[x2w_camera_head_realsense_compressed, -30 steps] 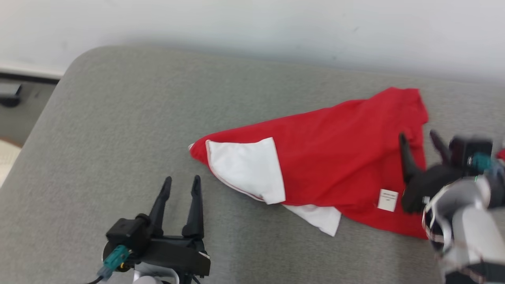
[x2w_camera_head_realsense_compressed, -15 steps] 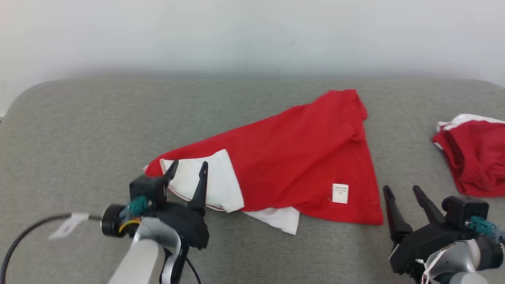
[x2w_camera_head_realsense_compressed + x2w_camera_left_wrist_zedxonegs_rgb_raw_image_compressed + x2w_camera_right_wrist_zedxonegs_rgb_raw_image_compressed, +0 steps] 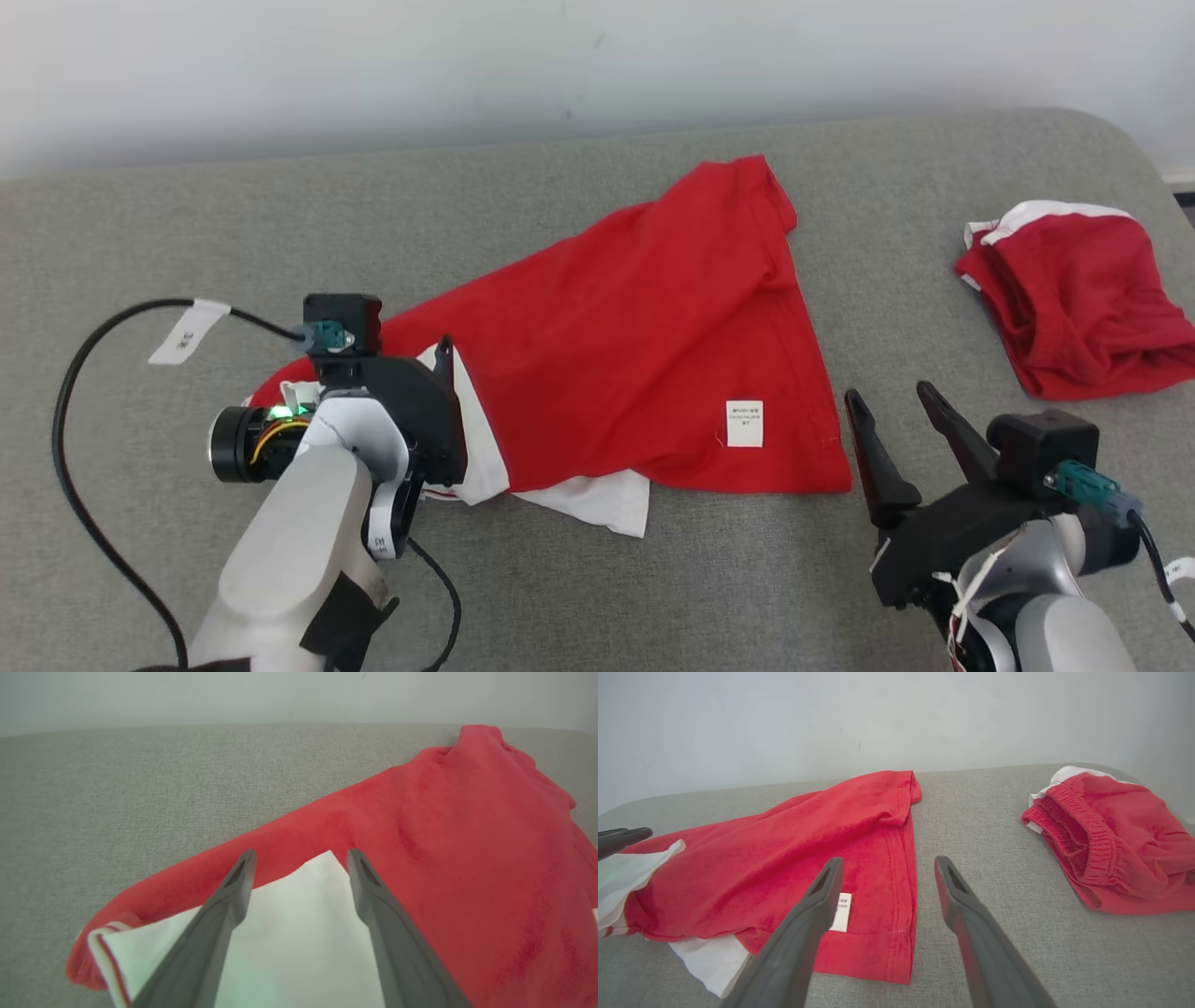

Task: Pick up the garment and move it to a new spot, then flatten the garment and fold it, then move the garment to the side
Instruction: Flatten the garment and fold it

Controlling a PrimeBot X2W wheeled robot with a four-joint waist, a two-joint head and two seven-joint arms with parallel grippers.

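The garment [image 3: 635, 327] is a red jersey with white sleeves lying crumpled on the grey padded surface [image 3: 597, 579], its small white label [image 3: 744, 423] facing up near the hem. My left gripper [image 3: 437, 359] hovers over the white sleeve [image 3: 299, 933] at the garment's left end, jaws open [image 3: 300, 855] with nothing between them. My right gripper [image 3: 887, 394] stands open just right of the hem corner, apart from the cloth. In the right wrist view its fingers [image 3: 888, 861] straddle the hem edge of the garment [image 3: 784, 849], with the label [image 3: 841, 912] beside the left finger.
A second red piece of clothing [image 3: 1074, 299] with white trim and an elastic band lies bunched at the right end of the surface, also seen as red clothing [image 3: 1120, 844] from the right wrist. A black cable [image 3: 84, 373] loops from my left wrist. A pale wall runs behind.
The head camera has swung right, bringing the second red clothing into view. My left gripper has moved forward over the white sleeve. My right gripper has drawn back off the hem.
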